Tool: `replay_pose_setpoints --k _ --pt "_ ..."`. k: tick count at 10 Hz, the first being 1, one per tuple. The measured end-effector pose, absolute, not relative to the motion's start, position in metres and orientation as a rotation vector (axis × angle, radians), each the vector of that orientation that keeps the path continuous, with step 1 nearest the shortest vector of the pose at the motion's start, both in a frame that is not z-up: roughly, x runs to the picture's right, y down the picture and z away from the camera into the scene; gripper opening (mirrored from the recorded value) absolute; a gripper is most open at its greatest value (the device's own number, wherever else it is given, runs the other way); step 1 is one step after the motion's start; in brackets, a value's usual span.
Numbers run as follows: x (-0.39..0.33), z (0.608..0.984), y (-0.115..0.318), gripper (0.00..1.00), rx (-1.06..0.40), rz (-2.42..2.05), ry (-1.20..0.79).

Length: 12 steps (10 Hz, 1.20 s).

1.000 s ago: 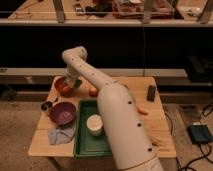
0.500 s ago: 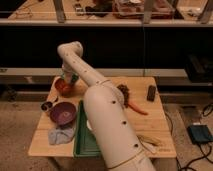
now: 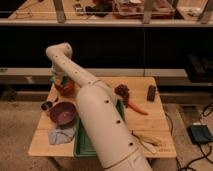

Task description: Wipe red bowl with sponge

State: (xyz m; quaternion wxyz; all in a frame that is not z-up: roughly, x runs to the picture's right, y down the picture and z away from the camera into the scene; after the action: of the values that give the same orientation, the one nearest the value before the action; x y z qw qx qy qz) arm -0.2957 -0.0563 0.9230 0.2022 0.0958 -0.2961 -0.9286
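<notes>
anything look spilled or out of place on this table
Nothing spilled or broken. The grey cloth lies crumpled at the near edge of the table; the pincer is at the red bowl.

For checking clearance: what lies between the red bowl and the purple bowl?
Only bare table, in the camera view; the gripper is over the red bowl.

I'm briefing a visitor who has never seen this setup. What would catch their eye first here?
The big white arm dominates, sweeping diagonally from the bottom centre up to the far left corner of the wooden table, where the gripper is right at the red bowl. Next come the purple bowl, just in front of it on the table's left side, and the orange carrot lying to the right of the arm.
</notes>
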Motion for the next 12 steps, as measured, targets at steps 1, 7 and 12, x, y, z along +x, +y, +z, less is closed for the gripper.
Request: replay_pose_setpoints --k 1,7,12 --pt "-0.294 0.917 -0.048 0.0 0.274 -2.598 -0.834" --pt "-0.229 0.915 -0.021 0.0 0.223 -2.567 -0.84" --pt "-0.222 0.94 -0.05 0.0 0.176 -2.522 -0.799"
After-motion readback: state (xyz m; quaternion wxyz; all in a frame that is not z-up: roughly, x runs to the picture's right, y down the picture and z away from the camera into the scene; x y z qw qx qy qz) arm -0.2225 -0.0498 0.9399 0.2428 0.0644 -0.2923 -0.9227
